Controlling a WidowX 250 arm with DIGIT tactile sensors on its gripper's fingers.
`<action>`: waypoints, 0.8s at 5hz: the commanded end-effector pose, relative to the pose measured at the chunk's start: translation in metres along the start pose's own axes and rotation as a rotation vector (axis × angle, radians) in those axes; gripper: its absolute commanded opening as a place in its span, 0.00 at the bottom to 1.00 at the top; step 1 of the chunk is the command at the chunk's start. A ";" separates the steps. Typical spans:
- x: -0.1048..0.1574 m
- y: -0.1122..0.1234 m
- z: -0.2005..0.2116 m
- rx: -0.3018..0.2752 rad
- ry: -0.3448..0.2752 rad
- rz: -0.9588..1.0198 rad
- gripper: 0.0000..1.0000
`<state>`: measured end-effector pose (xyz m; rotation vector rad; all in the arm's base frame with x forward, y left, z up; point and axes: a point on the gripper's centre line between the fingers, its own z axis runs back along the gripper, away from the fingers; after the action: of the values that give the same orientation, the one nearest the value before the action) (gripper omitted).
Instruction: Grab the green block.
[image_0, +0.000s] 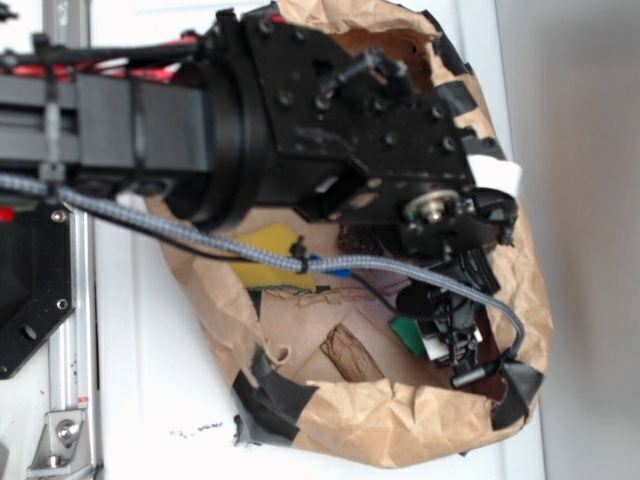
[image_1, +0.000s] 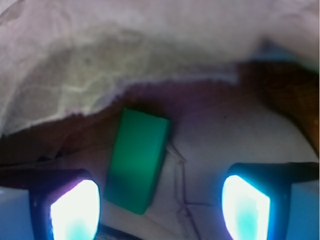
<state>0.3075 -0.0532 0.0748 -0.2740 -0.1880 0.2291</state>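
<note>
Fingers (image_1: 75, 210) spread wide apart and empty inside the brown paper bag (image_0: 400, 425), with the green block (image_1: 137, 160) lying flat between them, nearer the left-hand pad in wrist view.

Bright green block (image_1: 137, 160) (plain), yellow sponge (image_0: 268, 255), brown paper bag (image_0: 400, 425), black pincer (image_0: 455, 335)

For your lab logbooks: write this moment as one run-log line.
phase: approach | gripper: open, empty | green block: between fingers, nearer left in wrist view, ungrasped | place: paper bag
</note>
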 end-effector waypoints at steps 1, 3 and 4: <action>0.000 -0.027 -0.021 -0.027 -0.034 -0.087 1.00; -0.007 -0.037 -0.063 0.054 0.016 -0.154 1.00; 0.001 -0.031 -0.061 0.103 0.001 -0.168 0.00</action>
<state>0.3232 -0.0828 0.0218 -0.1373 -0.1557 0.1057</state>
